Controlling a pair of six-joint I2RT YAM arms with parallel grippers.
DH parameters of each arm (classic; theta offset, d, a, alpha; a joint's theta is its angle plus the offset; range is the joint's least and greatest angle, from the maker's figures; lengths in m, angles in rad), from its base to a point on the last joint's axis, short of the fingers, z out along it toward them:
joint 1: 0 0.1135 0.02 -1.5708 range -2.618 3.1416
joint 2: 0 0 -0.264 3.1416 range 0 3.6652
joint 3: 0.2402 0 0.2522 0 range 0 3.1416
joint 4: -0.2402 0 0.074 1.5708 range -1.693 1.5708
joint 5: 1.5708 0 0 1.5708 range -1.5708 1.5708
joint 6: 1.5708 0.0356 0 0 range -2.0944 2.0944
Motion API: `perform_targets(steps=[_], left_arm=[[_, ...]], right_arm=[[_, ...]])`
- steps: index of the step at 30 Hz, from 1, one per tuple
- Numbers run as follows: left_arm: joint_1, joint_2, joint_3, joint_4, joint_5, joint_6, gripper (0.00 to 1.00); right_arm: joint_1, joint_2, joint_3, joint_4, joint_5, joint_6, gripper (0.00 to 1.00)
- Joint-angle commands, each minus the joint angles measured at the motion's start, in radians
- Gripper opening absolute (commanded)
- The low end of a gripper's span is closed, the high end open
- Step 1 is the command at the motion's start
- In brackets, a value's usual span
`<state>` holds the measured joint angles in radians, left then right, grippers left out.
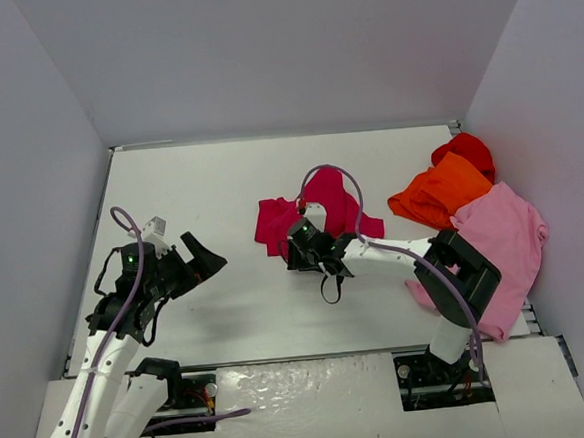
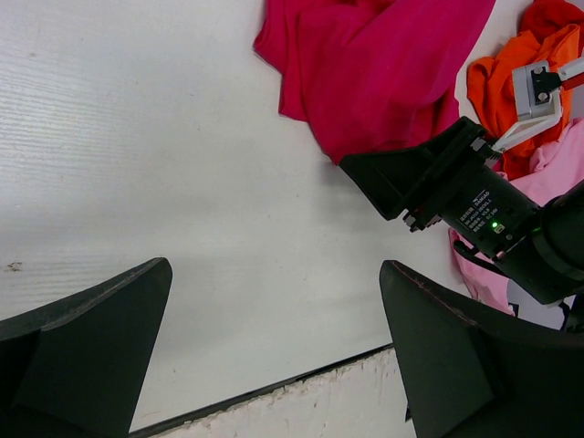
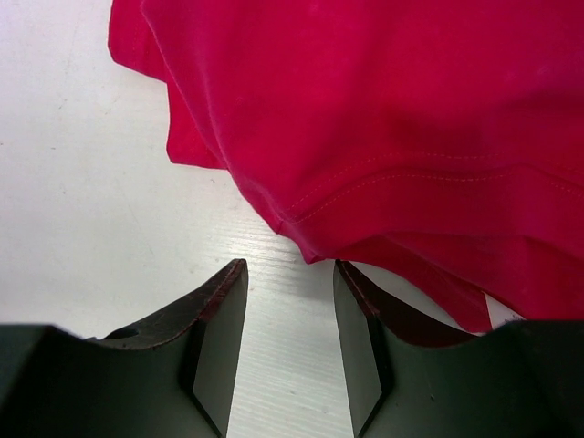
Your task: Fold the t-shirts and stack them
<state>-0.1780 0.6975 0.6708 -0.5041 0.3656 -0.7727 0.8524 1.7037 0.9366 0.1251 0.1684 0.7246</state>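
Note:
The crimson t-shirt [image 1: 321,209] lies crumpled at the table's middle. It also shows in the right wrist view [image 3: 383,119] and the left wrist view [image 2: 383,64]. My right gripper [image 1: 300,246] is low at the shirt's near edge. In its wrist view the gripper [image 3: 290,269] is open and empty, with the shirt's hem just past its fingertips. My left gripper [image 1: 200,257] hovers at the near left, well apart from the shirts, and is wide open and empty [image 2: 276,266]. The orange t-shirt [image 1: 440,191], the bright red t-shirt [image 1: 465,152] and the light pink t-shirt [image 1: 501,236] lie heaped at the right.
White walls close in the table [image 1: 199,185] on the left, back and right. The table's near edge [image 2: 274,388] runs just below my left fingers. My right arm [image 1: 405,254] stretches from the near right across the pink shirt towards the middle.

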Motion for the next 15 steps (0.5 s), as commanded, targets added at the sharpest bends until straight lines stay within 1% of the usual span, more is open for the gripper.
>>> perform_targets(steps=[1, 9, 11, 12, 13, 15], left_arm=[[-0.011, -0.007, 0.013, 0.044, 0.007, -0.008, 0.97], [-0.009, 0.004, 0.003, 0.051, 0.006, -0.013, 0.97], [-0.009, 0.007, 0.004, 0.048, 0.001, -0.012, 0.97], [-0.009, 0.009, 0.005, 0.046, -0.002, -0.011, 0.97], [-0.009, 0.010, 0.007, 0.044, -0.004, -0.010, 0.97], [-0.011, 0.011, 0.007, 0.047, -0.008, -0.008, 0.97]], right_arm=[[-0.005, 0.020, 0.040, 0.026, 0.046, -0.011, 0.40], [-0.016, 0.078, 0.058, 0.065, 0.046, -0.030, 0.38], [-0.016, 0.091, 0.065, 0.068, 0.048, -0.032, 0.32], [-0.016, 0.095, 0.069, 0.068, 0.045, -0.034, 0.25], [-0.016, 0.096, 0.073, 0.068, 0.038, -0.036, 0.17], [-0.016, 0.095, 0.076, 0.068, 0.033, -0.039, 0.09]])
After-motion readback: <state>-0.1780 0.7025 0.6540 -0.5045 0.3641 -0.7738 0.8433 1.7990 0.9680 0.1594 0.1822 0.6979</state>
